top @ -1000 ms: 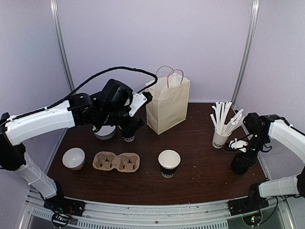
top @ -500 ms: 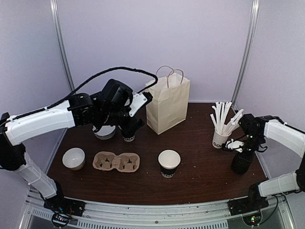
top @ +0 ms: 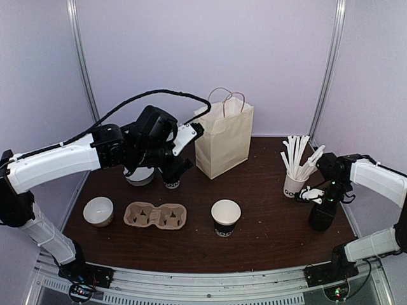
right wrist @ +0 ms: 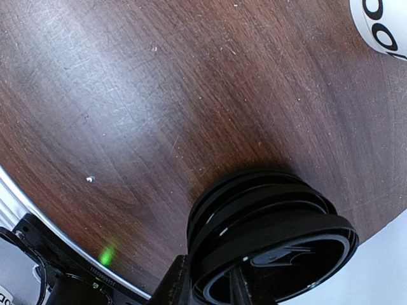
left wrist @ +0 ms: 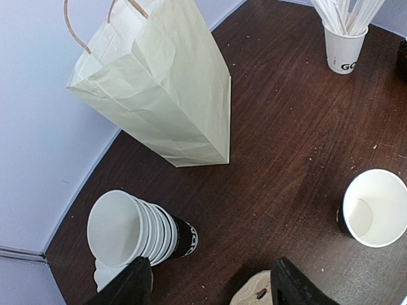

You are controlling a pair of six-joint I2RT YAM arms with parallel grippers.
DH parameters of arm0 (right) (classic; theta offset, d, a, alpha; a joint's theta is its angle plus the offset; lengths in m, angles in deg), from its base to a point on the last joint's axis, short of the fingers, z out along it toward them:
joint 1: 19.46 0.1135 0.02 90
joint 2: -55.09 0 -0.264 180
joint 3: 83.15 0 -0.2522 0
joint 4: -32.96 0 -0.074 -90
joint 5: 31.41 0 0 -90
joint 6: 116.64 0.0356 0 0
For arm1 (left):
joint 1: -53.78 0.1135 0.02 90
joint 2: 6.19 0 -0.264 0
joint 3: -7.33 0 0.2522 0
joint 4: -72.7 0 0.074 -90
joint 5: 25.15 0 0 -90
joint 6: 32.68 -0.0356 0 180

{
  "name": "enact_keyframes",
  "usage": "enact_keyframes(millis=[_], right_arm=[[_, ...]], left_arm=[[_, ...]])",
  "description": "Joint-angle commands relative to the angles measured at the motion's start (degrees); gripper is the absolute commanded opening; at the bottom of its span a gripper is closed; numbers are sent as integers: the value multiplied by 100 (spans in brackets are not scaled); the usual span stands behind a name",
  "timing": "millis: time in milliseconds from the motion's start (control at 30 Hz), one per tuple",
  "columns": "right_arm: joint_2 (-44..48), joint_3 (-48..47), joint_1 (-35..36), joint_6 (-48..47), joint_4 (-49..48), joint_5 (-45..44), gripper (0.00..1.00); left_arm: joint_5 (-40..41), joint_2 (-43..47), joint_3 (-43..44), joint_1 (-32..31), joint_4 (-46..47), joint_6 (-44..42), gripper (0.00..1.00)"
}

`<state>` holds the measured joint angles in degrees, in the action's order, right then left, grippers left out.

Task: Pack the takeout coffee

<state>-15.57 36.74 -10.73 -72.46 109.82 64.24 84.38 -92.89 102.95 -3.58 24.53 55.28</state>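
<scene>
On the dark tabletop (top: 267, 210), only the top lid (right wrist: 280, 251) should be pinched by the right gripper (right wrist: 213, 287), whose hold cannot be told; the left gripper (left wrist: 213, 286) is spread wide, empty.

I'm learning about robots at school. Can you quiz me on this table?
1. True or false: the lone black cup has a lid on.
2. What is in the white cup? A) sticks B) spoons C) coffee
3. Fill in: the left end effector is ____, with nothing between its fingers.
Key: 1 false; 2 A; 3 open.
</scene>
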Motion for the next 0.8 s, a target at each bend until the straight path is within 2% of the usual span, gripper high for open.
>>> enact_keyframes(millis=[0,300,400,500,633,767], right_arm=[[287,-131,50,116,336,-86,25],[701,-285,111,225,812,-103,19],[698,-228,118,347,668,-109,26],[534,-223,120,439,580,-141,37],[253,-252,120,472,401,-165,39],[-102,-409,120,525,304,-95,37]], left_arm=[[-9,-28,-13,1,189,-65,68],[-155,-41,6,-3,162,-60,68],[-160,-35,13,-3,163,-51,68],[-169,-46,14,-3,154,-44,68],[-169,-25,22,-2,145,-46,68],[-134,-29,14,-3,137,-58,68]])
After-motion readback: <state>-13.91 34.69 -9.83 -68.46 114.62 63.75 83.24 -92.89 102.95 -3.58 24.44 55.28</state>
